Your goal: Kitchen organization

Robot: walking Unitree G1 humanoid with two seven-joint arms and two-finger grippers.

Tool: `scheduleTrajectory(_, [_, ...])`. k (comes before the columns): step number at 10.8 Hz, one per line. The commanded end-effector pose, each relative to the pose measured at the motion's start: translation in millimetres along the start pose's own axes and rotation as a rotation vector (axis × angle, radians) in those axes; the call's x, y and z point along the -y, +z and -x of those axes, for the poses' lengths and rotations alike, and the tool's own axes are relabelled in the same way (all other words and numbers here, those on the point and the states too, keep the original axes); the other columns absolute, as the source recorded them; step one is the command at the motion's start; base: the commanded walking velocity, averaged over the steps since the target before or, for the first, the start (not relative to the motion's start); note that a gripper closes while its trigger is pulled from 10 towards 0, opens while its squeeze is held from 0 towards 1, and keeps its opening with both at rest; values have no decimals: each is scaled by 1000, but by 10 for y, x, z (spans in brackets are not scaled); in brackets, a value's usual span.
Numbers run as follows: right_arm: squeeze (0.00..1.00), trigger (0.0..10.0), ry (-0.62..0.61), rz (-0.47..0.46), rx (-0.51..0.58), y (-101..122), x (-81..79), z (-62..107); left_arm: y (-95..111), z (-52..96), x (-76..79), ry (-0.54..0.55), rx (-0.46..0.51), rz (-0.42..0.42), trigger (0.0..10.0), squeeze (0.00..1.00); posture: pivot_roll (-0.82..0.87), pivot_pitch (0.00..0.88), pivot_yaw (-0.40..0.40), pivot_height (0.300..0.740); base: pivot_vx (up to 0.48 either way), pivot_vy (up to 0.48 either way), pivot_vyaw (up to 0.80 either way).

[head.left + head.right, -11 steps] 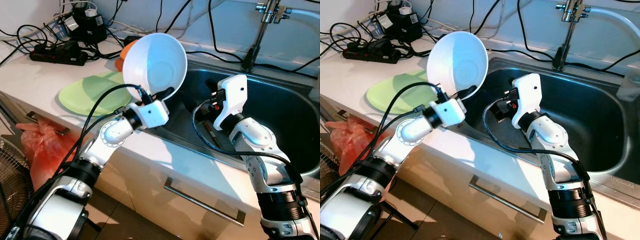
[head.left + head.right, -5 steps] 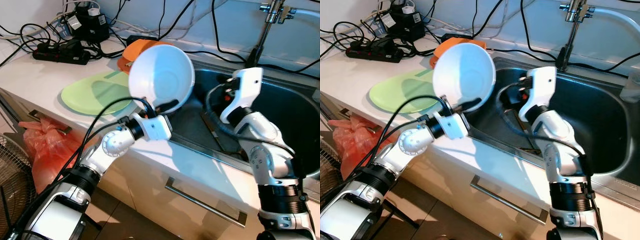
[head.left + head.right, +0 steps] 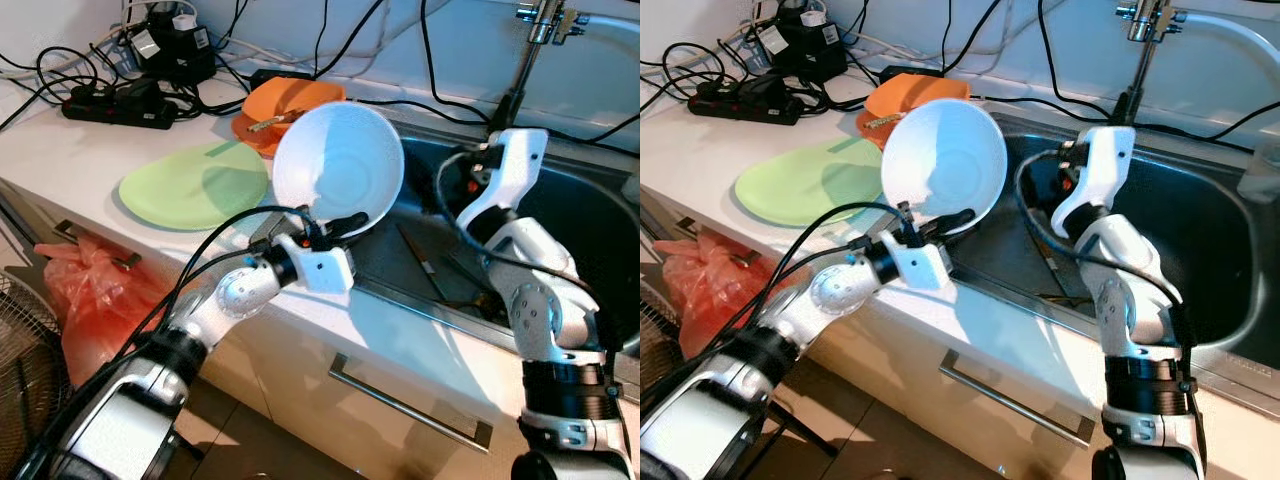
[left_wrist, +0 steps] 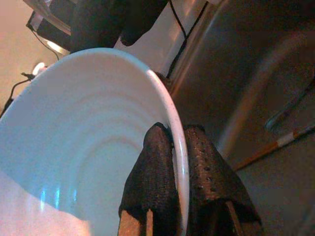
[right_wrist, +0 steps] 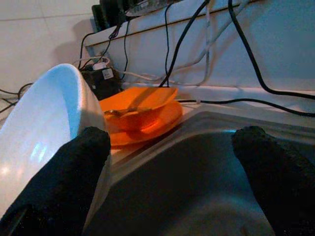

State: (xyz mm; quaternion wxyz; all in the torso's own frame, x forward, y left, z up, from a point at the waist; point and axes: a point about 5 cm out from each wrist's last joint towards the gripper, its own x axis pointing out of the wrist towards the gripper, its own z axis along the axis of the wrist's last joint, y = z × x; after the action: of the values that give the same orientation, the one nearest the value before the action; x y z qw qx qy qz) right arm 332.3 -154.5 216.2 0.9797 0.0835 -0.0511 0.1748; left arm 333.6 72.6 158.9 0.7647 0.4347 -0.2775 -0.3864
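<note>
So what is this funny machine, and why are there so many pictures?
It's a robot helper with two silver arms. Two pictures come from cameras in its head, looking down at a kitchen counter. The other two come from little cameras on its wrists. Its left claw pinches the rim of a big white bowl, held tilted by the sink. Its right claw is open over the sink, holding nothing. On the counter lie a green plate, orange dishes and lots of black cables.
</note>
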Motion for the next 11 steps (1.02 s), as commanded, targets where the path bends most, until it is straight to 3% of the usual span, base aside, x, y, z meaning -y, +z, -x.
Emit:
scheduleTrajectory(1, [0, 10000, 39, -11, 14, 55, -82, -30, 17, -46, -70, 2, 9, -40, 10000, 0, -47, 0, 47, 740, 0, 0, 0])
scheduleTrajectory(7, [0, 10000, -68, 23, 67, 146, 50, -25, -138, -12, -171, 58, -85, -66, 10000, 0, -46, 0, 47, 740, 0, 0, 0])
scheduleTrajectory(11, [0, 10000, 13, -5, 84, 222, -96, -59, -111, -82, -76, 11, -72, -80, 10000, 0, -54, 0, 52, 740, 0, 0, 0])
